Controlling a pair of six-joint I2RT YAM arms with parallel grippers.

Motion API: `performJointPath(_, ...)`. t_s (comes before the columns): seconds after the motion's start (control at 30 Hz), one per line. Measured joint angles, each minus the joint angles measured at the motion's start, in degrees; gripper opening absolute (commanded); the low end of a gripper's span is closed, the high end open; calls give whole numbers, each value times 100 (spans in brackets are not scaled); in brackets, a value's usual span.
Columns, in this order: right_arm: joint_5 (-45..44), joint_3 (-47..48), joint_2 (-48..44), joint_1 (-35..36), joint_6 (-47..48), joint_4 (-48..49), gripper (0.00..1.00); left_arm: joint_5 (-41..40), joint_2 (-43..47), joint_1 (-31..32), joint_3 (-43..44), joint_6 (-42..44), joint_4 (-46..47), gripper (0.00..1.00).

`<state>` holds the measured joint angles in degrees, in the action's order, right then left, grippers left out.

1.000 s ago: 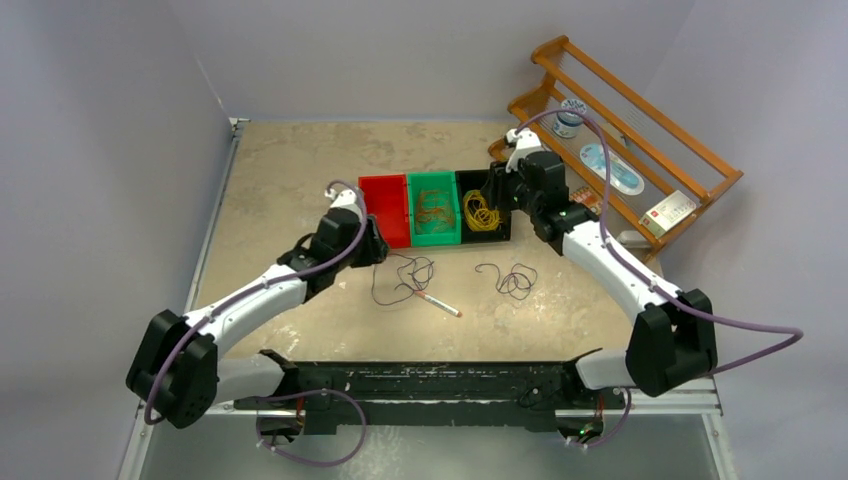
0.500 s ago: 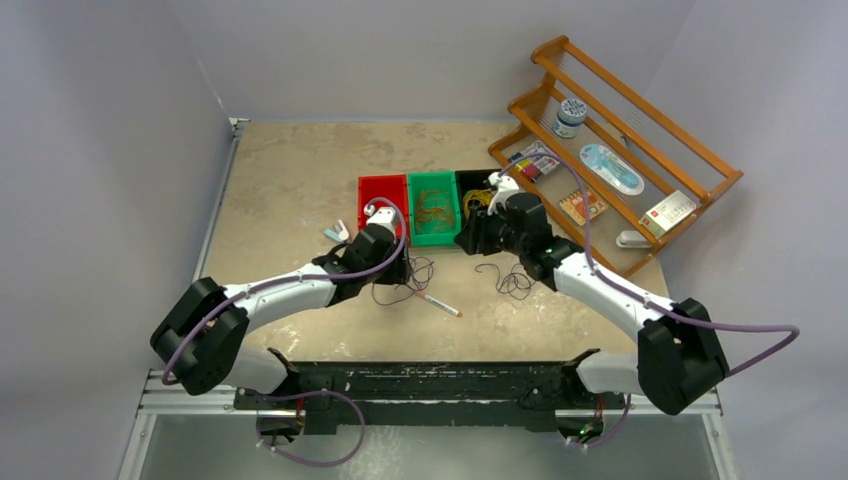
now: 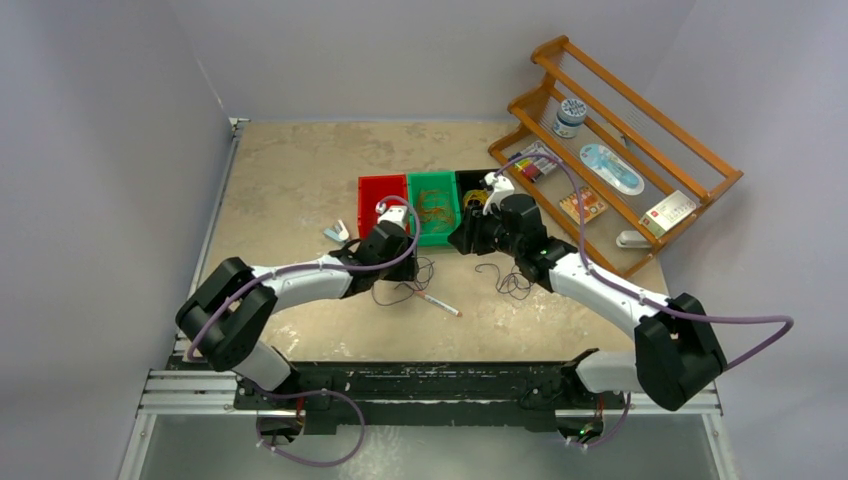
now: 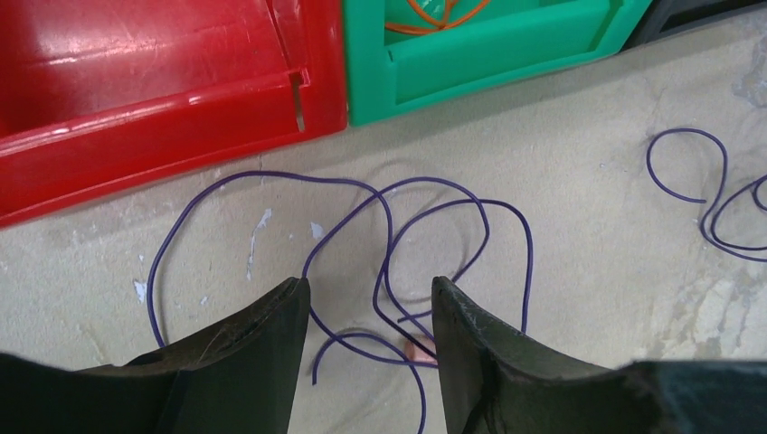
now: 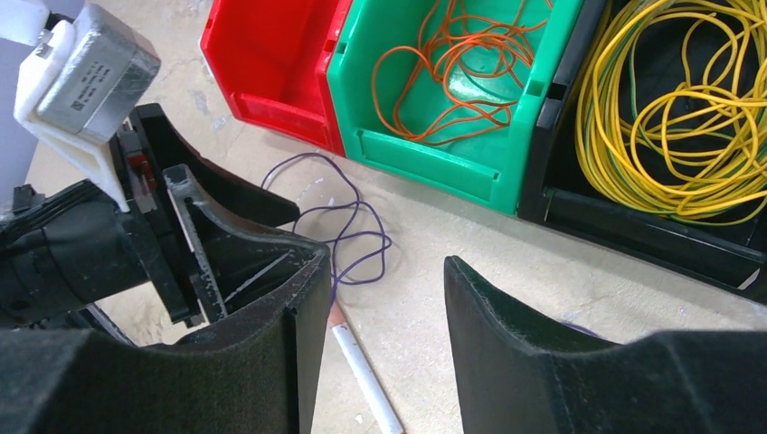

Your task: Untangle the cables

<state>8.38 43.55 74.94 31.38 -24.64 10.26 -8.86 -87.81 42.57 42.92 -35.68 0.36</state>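
Your left gripper (image 4: 366,294) and right gripper (image 5: 384,262) have closed in over the purple cable (image 4: 434,179); both half open, empty.

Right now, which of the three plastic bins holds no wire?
The red plastic bin, leftmost in the row; the green bin holds orange wire, the black bin yellow wire.

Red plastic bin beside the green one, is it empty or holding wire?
Empty as far as shown: the red plastic bin shows a bare floor in both wrist views, though part is out of frame.
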Motion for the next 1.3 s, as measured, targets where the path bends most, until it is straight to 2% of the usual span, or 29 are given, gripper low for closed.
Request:
performJointPath(0.17, -35, 0, 4, 0, 2, 2, 52, -68, -310, 0, 157, 98, 57, 41)
performJointPath(0.33, -103, 0, 4, 0, 4, 0, 52, -105, -474, 0, 219, 181, 76, 19)
performJointPath(0.53, -181, 0, 4, 0, 20, 2, 52, -105, -439, 0, 232, 232, 61, 0)
performJointPath(0.63, -273, 0, 4, 0, 26, 2, 52, -125, -203, 0, 232, 234, -50, 0)
performJointPath(0.9, -354, -9, -131, 0, 74, 181, 54, -468, 1113, 0, 262, 249, -466, 0)
performJointPath(0.93, -306, -11, -155, 0, 79, 256, 54, -516, 1222, 0, 273, 256, -503, 3)
performJointPath(1.03, -168, -15, -162, 0, 85, 426, 55, -588, 1362, 0, 310, 339, -581, 24)
performJointPath(1.1, -107, -57, -162, 0, 83, 516, 55, -560, 1300, 0, 341, 404, -610, 32)
performJointPath(1.3, -229, -133, -162, 2, 35, 505, 56, -109, 970, 11, 358, 380, -570, 40)
